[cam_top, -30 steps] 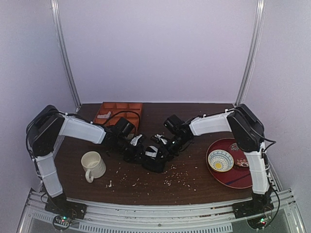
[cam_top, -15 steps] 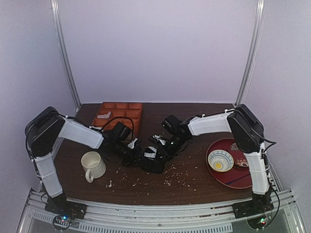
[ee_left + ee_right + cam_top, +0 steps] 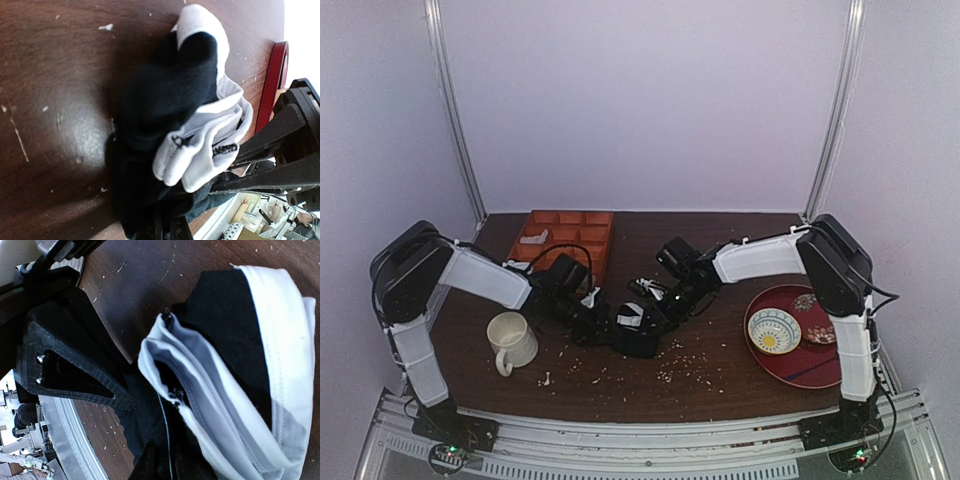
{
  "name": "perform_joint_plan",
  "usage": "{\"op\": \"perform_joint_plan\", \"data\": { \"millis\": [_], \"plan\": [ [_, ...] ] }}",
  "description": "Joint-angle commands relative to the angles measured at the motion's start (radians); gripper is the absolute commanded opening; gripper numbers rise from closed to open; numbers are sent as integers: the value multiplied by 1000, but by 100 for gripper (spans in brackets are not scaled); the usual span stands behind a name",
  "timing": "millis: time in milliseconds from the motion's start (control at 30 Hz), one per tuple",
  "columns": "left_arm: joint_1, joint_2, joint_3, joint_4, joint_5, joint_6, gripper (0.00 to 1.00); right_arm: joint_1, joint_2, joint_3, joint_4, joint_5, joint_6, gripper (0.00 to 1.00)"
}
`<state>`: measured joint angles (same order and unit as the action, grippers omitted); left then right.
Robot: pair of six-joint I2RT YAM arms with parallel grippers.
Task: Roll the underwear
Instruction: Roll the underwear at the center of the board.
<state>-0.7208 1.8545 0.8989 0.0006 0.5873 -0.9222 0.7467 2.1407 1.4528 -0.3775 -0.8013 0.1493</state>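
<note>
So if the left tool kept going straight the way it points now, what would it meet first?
Probably the underwear itself: the left tool is shut on the bundle's near end. Beyond the fabric stands the right tool, though depth there is unclear.

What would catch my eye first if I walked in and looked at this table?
Probably the black-and-white underwear bunched mid-table, with the left hand and the right hand pressed in on it from either side. After that, the red plate with a bowl at the right, and the crumbs scattered over the dark wood.
</note>
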Motion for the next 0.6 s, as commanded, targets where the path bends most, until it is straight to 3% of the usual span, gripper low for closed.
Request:
{"op": "perform_joint_plan", "data": {
  "millis": [0, 333, 467, 567],
  "plan": [
    [8, 23, -41, -180, -86, -5, 0, -9, -70, -55, -5, 24, -12, 11],
    [9, 29, -32, -186, -78, -2, 0, -15, -208, -134, 15, 154, -31, 13],
    [9, 31, -19, -193, -76, 4, 0, -1, -254, -139, 6, 150, -37, 0],
    [8, 31, -9, -203, -78, 12, 0, 20, -246, -131, -20, 125, -38, 0]
  ]
}}
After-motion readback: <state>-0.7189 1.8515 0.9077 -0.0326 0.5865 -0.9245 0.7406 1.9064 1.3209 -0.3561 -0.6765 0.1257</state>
